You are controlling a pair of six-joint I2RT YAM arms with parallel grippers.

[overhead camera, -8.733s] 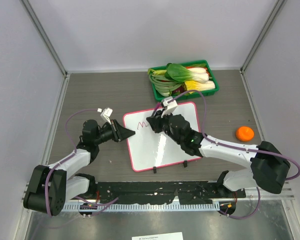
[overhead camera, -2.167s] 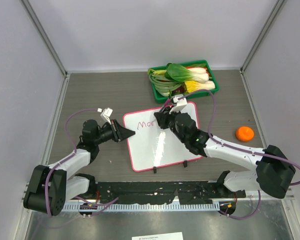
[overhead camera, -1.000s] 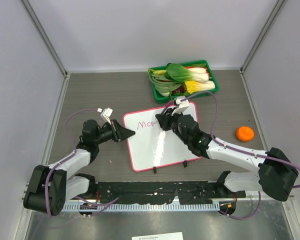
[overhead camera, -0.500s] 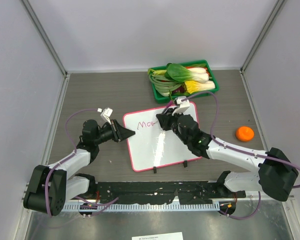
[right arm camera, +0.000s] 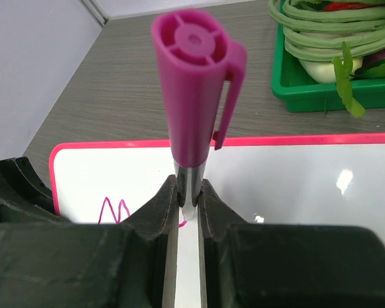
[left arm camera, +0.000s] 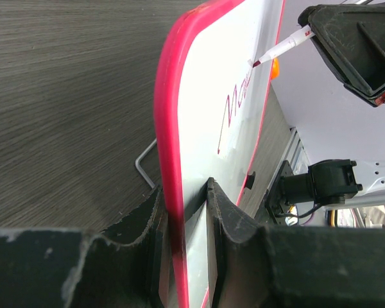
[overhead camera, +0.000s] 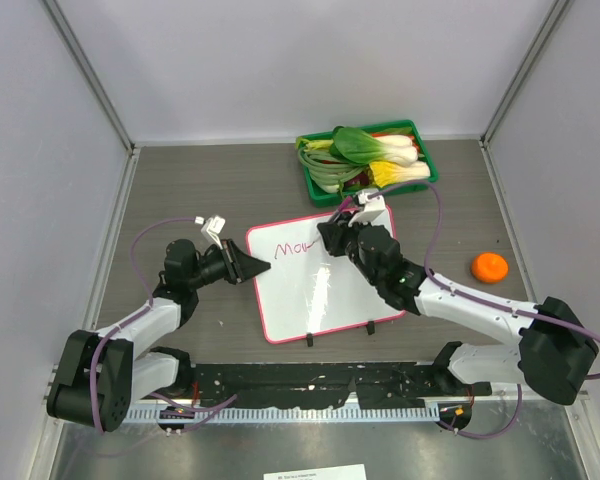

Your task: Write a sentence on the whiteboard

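While the left fingers (left arm camera: 234, 221) pinch the left edge of the board (overhead camera: 320, 285), which sits on the surface between the arms, the right fingers (right arm camera: 155, 215) squeeze the pen (right arm camera: 192, 96). Press the tip lightly, move slowly, and hold the board steady.

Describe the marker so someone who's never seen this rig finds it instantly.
Find the pink-framed whiteboard in the middle of the table, then the right claw over its far edge, near the green tray. The marker stands pinched in that claw: white barrel, magenta clip cap on its upper end, the only pen in view.
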